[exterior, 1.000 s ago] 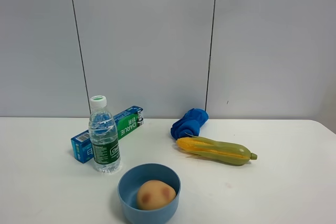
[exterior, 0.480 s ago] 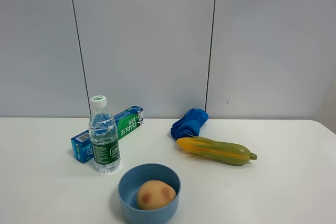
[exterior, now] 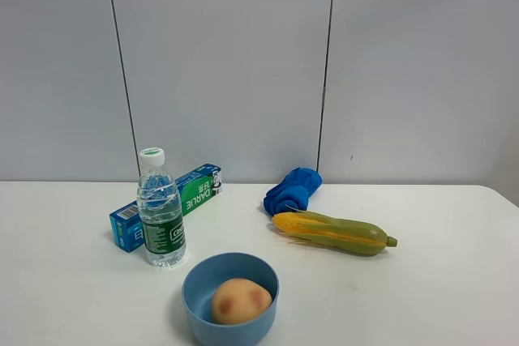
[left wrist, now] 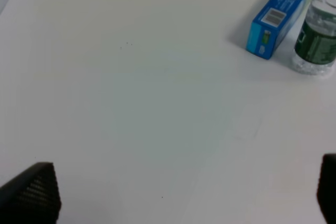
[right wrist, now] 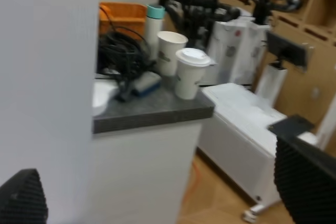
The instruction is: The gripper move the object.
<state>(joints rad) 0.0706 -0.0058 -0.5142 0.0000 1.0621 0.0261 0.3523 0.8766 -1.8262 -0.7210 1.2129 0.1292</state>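
In the exterior high view a clear water bottle (exterior: 162,220) with a green label stands at the left. A blue-green toothpaste box (exterior: 203,185) lies behind it. A blue cloth (exterior: 292,190) and a corn cob (exterior: 332,232) lie at centre right. A blue bowl (exterior: 199,322) at the front holds a brownish round potato (exterior: 240,301). Neither gripper shows in this view. My left gripper (left wrist: 178,192) is open and empty over bare table, apart from the box (left wrist: 281,14) and the bottle (left wrist: 317,35). My right gripper (right wrist: 163,187) is open, empty and faces away from the table.
The white table (exterior: 438,297) runs up to a grey panelled wall. The right wrist view shows a white panel (right wrist: 47,77), a dark counter (right wrist: 152,106) with paper cups (right wrist: 190,72) and cables, and other equipment beyond.
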